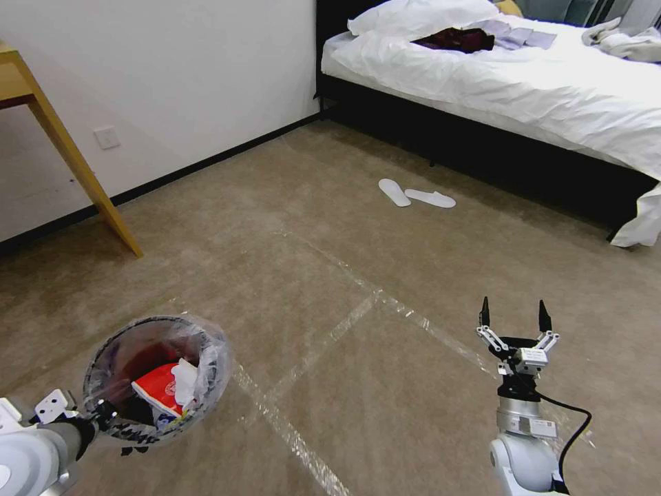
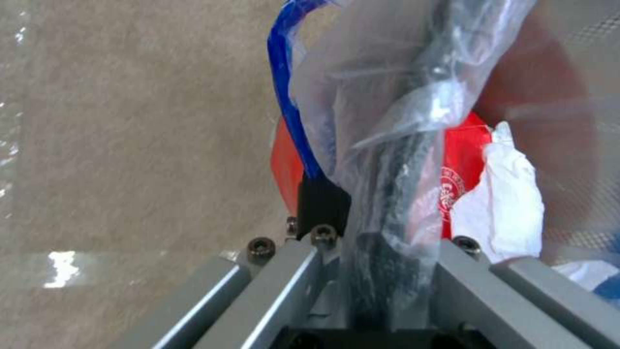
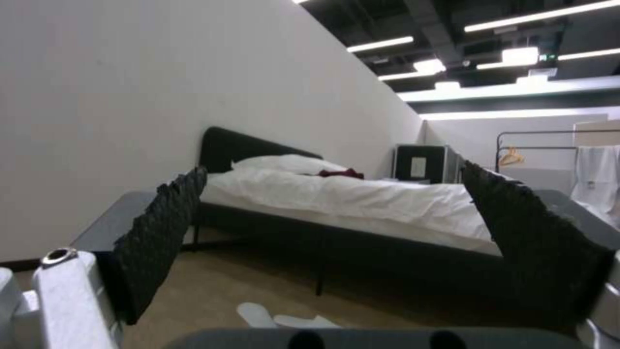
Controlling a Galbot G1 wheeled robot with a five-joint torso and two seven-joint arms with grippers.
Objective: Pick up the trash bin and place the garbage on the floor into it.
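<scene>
My left gripper (image 1: pixel 103 417) is shut on the near rim of the trash bin (image 1: pixel 113 344), holding it above the floor (image 1: pixel 385 386) at the lower left. The bin is round, dark red-brown inside and lined with a crinkly clear bag. Garbage lies inside it: a red-and-white packet (image 1: pixel 157 389) and a crumpled white tissue (image 1: pixel 184 382). In the left wrist view the left gripper (image 2: pixel 381 232) clamps the bag-covered rim (image 2: pixel 394 184), beside the packet (image 2: pixel 462 150) and tissue (image 2: pixel 507 203). My right gripper (image 1: pixel 515 313) stands open at the lower right, fingers pointing up and holding nothing. Its black pads (image 3: pixel 162 237) stand wide apart.
Two flat white slippers (image 1: pixel 416 195) lie on the carpet before a bed (image 1: pixel 523 83) with white sheets at the back right. A wooden table leg (image 1: pixel 82 172) slants down at the left by the white wall. Shiny tape lines (image 1: pixel 344 324) cross the carpet.
</scene>
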